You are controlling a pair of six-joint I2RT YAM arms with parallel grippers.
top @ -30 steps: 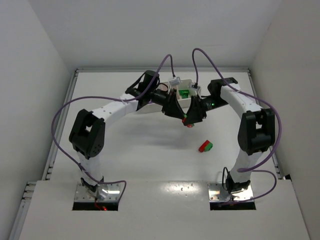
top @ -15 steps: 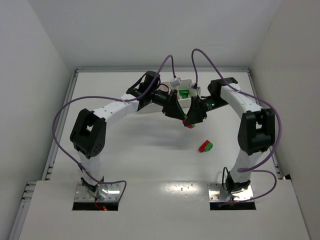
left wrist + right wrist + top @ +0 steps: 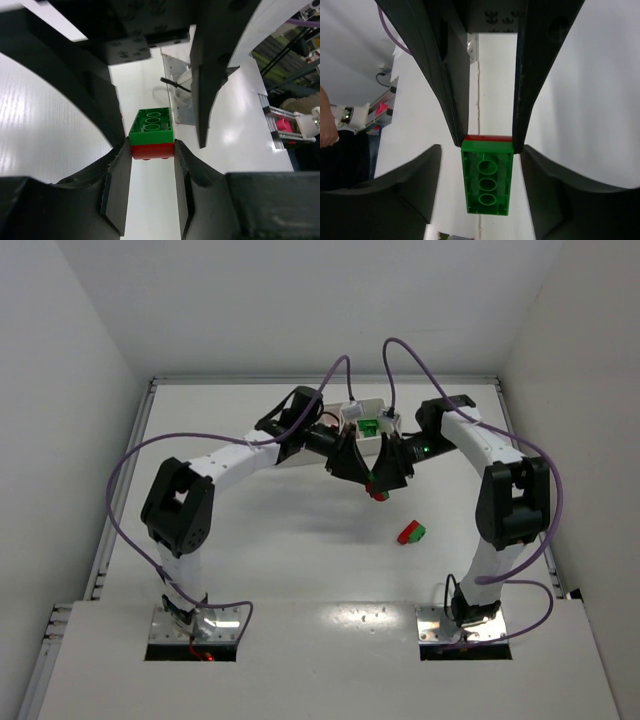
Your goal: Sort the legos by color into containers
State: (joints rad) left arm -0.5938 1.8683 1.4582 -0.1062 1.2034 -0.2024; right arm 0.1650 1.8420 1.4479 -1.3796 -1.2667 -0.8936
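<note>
A two-brick lego stack (image 3: 378,490), green on red, hangs above the table between both grippers. My left gripper (image 3: 151,150) is shut on the red brick (image 3: 152,150), pads pressed on both its sides; the green brick (image 3: 151,122) sticks out beyond the tips. My right gripper (image 3: 481,150) is open, its fingers straddling the green brick (image 3: 486,182) with gaps on both sides. In the top view the left gripper (image 3: 368,480) and right gripper (image 3: 384,480) meet tip to tip. The white tray (image 3: 352,408) is just behind them, mostly hidden, with a green lego (image 3: 368,426) in one compartment.
A second red-and-green lego stack (image 3: 411,532) lies on the table in front of the grippers, to the right. Purple cables (image 3: 400,345) loop over both wrists. White walls close in the table at the left, back and right.
The left arm has shifted slightly to the right and the held stack has dropped a little toward the front. The loose stack on the table has not moved.
</note>
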